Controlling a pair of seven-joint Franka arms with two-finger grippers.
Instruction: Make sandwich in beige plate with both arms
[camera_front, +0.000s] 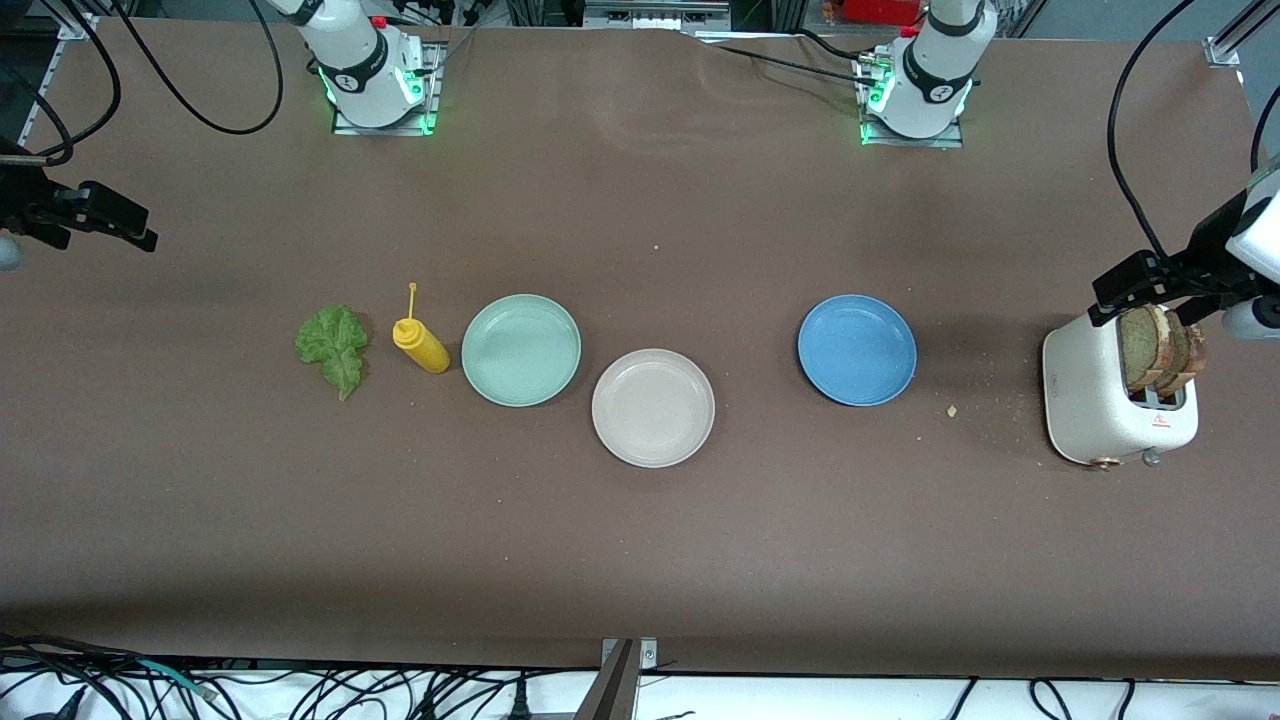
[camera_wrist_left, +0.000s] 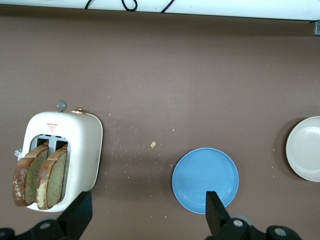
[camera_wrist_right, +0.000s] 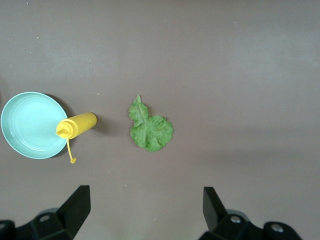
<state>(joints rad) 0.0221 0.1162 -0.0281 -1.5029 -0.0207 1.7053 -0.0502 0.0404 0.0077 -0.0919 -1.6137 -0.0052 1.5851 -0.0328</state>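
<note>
Nothing built yet: beige plate (camera_front: 653, 407) sits bare mid-table, nearer the front cam than the mint-green plate (camera_front: 521, 350) and blue plate (camera_front: 857, 349) flanking it. Both bread slices (camera_front: 1160, 348) are upright in the white toaster (camera_front: 1115, 405) at my left arm's end of the table; the lettuce leaf (camera_front: 333, 348) lies flat at the right arm's end, just beside the yellow mustard bottle (camera_front: 420, 345), which is on its side next to the mint plate. All left to do: bread, lettuce, bread onto beige. My left gripper (camera_wrist_left: 145, 212) hangs over the table btwn toaster and blue plate, jaws wide, empty, bread close by. My right gripper (camera_wrist_right: 145, 210) is up over bare table near the lettuce, jaws wide, empty. Beige plate is well apart from both.
</note>
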